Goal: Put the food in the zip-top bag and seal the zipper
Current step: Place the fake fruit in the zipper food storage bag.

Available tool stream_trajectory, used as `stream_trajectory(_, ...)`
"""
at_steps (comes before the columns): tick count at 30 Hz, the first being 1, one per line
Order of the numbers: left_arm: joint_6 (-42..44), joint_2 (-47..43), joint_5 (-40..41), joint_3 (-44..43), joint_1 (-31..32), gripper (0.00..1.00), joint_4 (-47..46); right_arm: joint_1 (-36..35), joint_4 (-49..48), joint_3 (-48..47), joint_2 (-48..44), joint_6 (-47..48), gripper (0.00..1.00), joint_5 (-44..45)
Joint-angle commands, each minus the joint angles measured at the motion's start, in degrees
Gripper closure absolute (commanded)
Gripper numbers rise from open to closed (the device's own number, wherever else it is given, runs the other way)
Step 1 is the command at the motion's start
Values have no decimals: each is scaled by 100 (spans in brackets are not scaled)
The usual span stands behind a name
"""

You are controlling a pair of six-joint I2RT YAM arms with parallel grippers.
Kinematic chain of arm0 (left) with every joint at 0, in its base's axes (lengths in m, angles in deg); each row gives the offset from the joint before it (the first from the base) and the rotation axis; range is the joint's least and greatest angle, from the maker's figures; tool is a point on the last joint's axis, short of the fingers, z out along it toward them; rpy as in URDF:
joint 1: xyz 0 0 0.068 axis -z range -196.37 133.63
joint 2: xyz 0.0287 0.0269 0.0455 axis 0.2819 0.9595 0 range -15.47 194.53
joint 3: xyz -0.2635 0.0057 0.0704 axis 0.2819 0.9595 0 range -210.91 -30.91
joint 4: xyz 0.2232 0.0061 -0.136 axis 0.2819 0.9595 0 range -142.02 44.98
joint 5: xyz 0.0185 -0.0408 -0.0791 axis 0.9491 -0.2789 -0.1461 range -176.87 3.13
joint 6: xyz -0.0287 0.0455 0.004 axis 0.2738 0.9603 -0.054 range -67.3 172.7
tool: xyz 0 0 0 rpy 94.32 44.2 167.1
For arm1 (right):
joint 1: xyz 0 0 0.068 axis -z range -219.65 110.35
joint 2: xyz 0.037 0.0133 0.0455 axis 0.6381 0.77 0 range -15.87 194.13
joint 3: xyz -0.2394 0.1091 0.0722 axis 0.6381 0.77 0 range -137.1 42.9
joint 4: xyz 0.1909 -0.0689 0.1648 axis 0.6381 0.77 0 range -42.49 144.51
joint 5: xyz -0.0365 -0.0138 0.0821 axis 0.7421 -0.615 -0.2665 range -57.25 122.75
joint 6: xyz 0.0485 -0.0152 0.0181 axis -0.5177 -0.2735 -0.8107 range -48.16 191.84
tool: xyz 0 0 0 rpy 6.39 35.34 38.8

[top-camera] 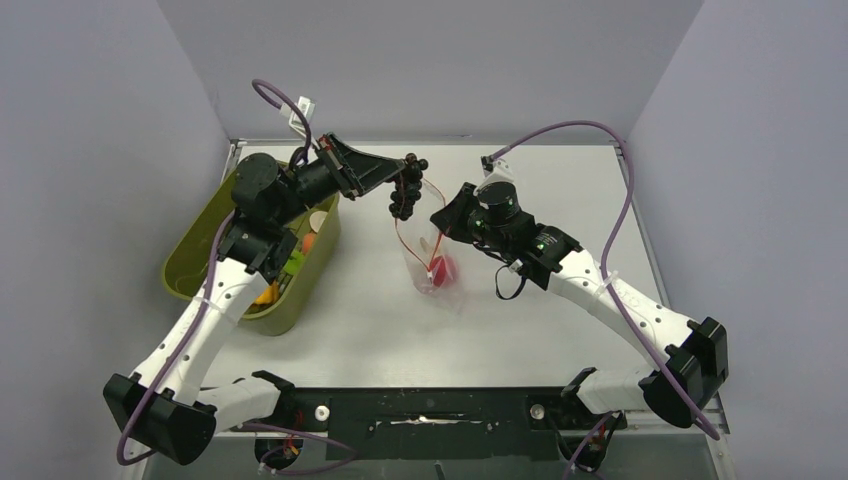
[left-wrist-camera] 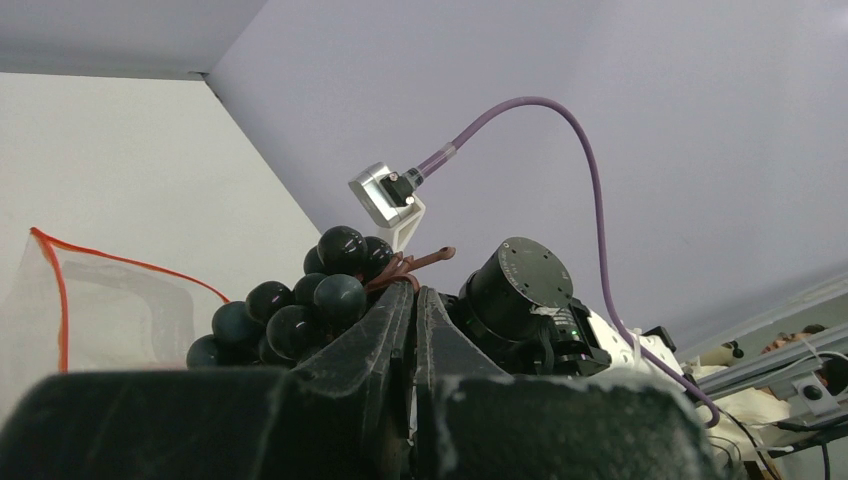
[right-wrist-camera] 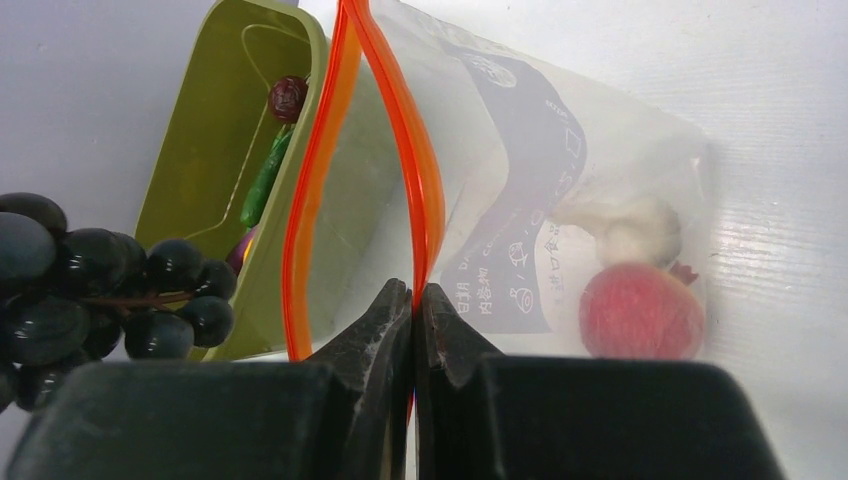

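Note:
My left gripper is shut on the brown stem of the dark purple grape bunch, which hangs above the bag's mouth; the bunch also shows in the left wrist view and the right wrist view. My right gripper is shut on the orange-red zipper strip of the clear zip-top bag and holds its mouth open. A red round fruit and a pale piece lie inside the bag. More food sits in the olive-green tub.
The olive-green tub stands at the left, under my left arm; in the right wrist view it holds a brown round piece and a green piece. Grey walls close in the back and sides.

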Motion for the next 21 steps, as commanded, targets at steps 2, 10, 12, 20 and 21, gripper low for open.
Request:
stream_trajectory(2,-228,-6,116,103,72,100,-981,-45,-535,34,-51,-88,100,-46)
stream_trajectory(10,-358,102,159,333,198,100,-1386,-45,-606,60,-94,-111,100,-143)
stream_trajectory(12,-430,104,194,424,217,100,-1505,-45,-612,59,-90,-110,100,-155)
stream_trajectory(20,-614,213,231,705,340,100,-1886,-45,-679,122,-91,-145,100,-235)
stream_trajectory(21,-589,230,243,731,341,100,-1877,-44,-680,122,-102,-145,100,-242)
